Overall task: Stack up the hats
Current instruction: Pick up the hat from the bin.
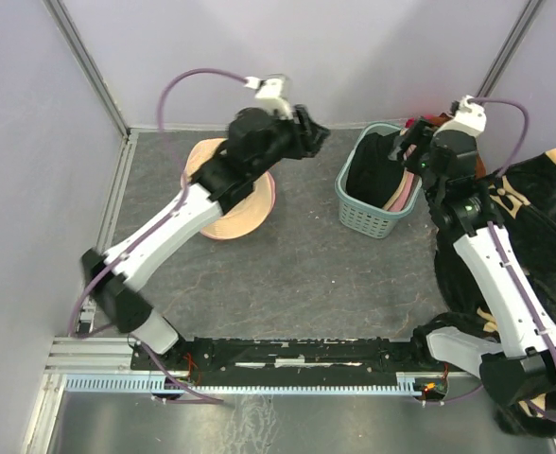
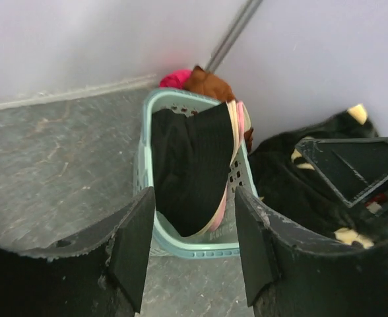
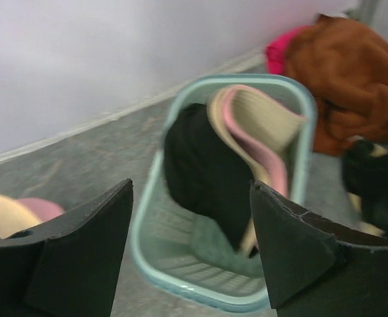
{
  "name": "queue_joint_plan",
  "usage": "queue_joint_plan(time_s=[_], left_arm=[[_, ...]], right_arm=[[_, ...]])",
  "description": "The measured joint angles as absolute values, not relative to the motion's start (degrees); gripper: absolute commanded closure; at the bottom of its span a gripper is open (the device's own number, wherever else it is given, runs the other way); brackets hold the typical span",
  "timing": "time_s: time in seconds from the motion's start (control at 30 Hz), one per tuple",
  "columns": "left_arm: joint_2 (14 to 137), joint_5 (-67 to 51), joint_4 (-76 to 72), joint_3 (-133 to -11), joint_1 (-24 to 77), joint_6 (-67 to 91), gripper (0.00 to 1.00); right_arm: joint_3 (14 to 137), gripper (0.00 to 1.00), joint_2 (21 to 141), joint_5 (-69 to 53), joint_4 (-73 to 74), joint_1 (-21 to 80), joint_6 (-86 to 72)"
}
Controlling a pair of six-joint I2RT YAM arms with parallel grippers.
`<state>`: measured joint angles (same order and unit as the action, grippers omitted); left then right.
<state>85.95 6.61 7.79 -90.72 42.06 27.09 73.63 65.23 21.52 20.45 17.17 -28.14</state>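
Counts: 1 teal basket (image 1: 361,218). 1 hat stack (image 1: 231,216) on the surface, with beige and pink layers, at least 1 each; the arm hides the rest. In the basket: 1 beige hat (image 3: 265,112), 1 pink hat (image 3: 250,142), 1 black fabric piece (image 3: 200,165). 1 rust-brown cloth (image 3: 346,72), 1 magenta item (image 3: 280,54), 1 black floral blanket (image 1: 533,213).

Grey table (image 1: 297,265) with stacked hats (image 1: 235,223), teal basket (image 1: 361,219), rust-brown cloth (image 3: 346,72) and black floral blanket (image 1: 543,189).

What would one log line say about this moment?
left tool: open, empty | right tool: open, empty, near basket | hat stack: on table | other hats: in basket
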Motion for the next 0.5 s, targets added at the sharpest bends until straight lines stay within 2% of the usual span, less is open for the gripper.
queue_joint_plan(time_s=[0.27,0.5], left_arm=[[111.77,-0.45,16.80,-112.75,44.36,24.34,0.42],[120.88,-1.67,18.59,-119.04,44.31,24.32,0.42]], right_arm=[[66.63,0.21,65.06,17.43,21.98,5.08,-29.15],[66.19,0.23,68.58,11.38,20.05,1.48,-31.29]])
